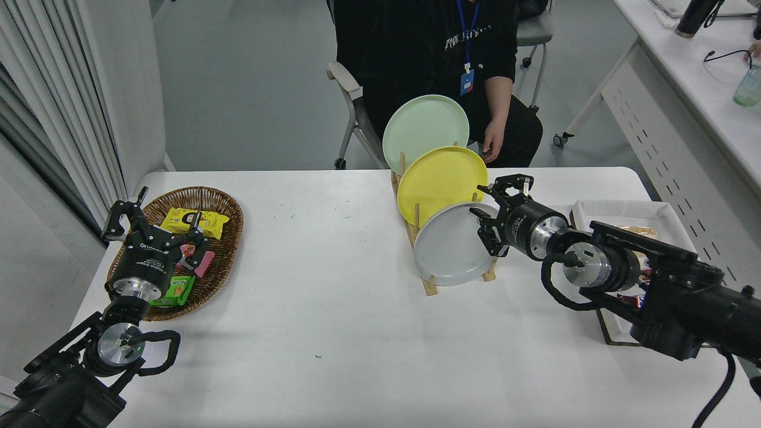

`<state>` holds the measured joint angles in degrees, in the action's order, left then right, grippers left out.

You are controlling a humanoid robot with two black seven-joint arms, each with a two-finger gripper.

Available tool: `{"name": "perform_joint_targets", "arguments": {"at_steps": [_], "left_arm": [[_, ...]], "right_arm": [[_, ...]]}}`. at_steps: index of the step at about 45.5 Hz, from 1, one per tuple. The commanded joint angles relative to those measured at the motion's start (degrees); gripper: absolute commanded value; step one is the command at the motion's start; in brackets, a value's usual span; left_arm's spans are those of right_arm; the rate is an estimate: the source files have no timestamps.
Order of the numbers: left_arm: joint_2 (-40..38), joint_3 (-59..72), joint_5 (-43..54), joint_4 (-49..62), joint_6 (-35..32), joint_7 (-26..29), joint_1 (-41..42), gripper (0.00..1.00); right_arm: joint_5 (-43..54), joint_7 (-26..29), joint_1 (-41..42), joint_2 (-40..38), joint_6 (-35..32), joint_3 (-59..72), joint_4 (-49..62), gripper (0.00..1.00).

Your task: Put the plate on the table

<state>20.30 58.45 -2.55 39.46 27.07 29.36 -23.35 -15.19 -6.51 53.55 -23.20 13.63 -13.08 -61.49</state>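
Note:
The light-grey plate (pixel 449 245) stands on edge in the front slot of a wooden rack (pixel 429 284) on the white table (pixel 333 309). A yellow plate (pixel 440 181) and a pale mint-green plate (pixel 423 129) stand behind it in the same rack. My right gripper (pixel 491 219) is open, its fingers spread around the grey plate's right rim. My left gripper (pixel 156 223) is parked at the lower left over a basket, open and empty.
A wicker basket (pixel 223 205) with snack packets sits at the left. A white tray (pixel 630 211) lies at the right, partly behind my right arm. A person sits at the far side, one hand (pixel 492 142) near the rack.

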Motion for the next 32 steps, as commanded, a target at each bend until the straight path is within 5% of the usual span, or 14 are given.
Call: {"name": "perform_joint_targets", "arguments": {"at_steps": [1,32], "left_arm": [[0.0,0.0,0.0,0.0,0.0,0.0,0.0,0.98],[0.0,0.0,0.0,0.0,0.0,0.0,0.0,0.98]], "right_arm": [[-0.2,0.0,-0.2,0.0,0.0,0.0,-0.1,0.39],[0.6,0.0,-0.5,0.2,-0.3,0.2,-0.1,0.33]]}}
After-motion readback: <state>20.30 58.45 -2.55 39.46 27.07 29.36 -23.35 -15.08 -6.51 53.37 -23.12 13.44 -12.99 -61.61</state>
